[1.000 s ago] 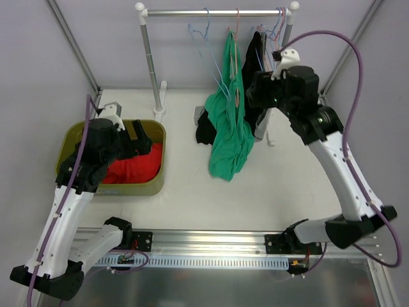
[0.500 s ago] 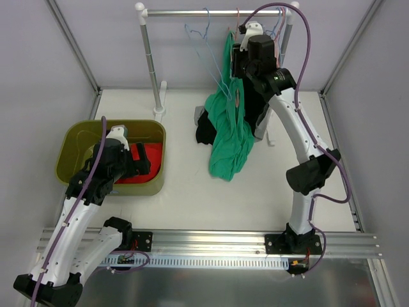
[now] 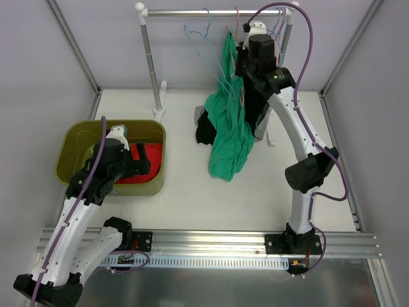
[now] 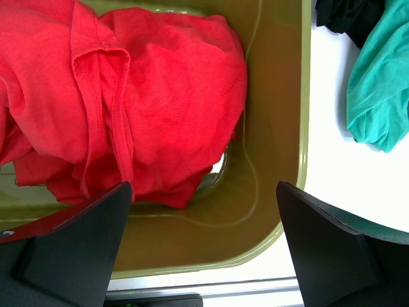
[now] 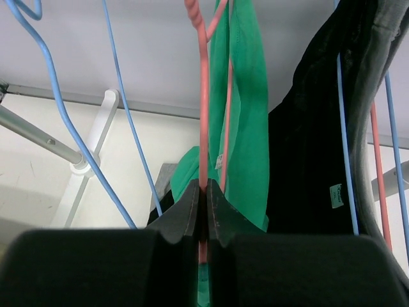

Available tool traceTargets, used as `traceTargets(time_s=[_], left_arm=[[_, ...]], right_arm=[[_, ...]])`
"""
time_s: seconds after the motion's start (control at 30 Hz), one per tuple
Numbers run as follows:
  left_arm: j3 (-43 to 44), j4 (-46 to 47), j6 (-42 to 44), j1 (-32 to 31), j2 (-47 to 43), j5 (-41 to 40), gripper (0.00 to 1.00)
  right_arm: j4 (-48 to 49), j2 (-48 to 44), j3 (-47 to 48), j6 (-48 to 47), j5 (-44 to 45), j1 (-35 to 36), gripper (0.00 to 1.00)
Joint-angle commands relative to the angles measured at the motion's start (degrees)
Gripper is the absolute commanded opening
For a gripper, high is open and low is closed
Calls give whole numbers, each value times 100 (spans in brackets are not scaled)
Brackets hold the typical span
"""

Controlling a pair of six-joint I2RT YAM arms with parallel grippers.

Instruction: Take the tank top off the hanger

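Salmon-pink wire, thin and smooth, sits pinched between the black pads of the right gripper (image 5: 203,195). Its jaws are closed flat on the pink hanger (image 5: 202,96), below the fork in the hanger's neck and just under the rail (image 3: 211,11). The tank top (image 5: 246,128) is a soft, matte green knit. It hangs touching that wire, with a narrow strap running up beside the fork. In the top view it falls from the rail in long folds and ends in a rumpled heap on the white table (image 3: 287,166) below. A black garment (image 5: 307,147) hangs next to it on the rail — limp, with a small label. Bare blue hangers (image 5: 121,115) of bent wire dangle on the rail's other side.

Well away from the rail, the left gripper (image 4: 203,185) hovers with its jaws spread wide and nothing between them. It hangs over a glossy olive bin (image 4: 275,160) with rounded corners. Crumpled red cloth (image 4: 128,96) with a stitched hem lies inside.
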Motion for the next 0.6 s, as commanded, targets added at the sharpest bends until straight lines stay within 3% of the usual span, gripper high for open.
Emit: traceTargets(time_s=[0.0,0.2,0.57], left_arm=[[-11,156,11,17,-60,-62,99],[156,270,-68,25,-34,333,99],[1630,1025,-446,-308,299,1468,99]], right_arm=[[517,-617,139,250,240,0,0],[692,-1679,-589,259,-76,-27,0],[895,-4069,-3653,145,-709,-132,0]])
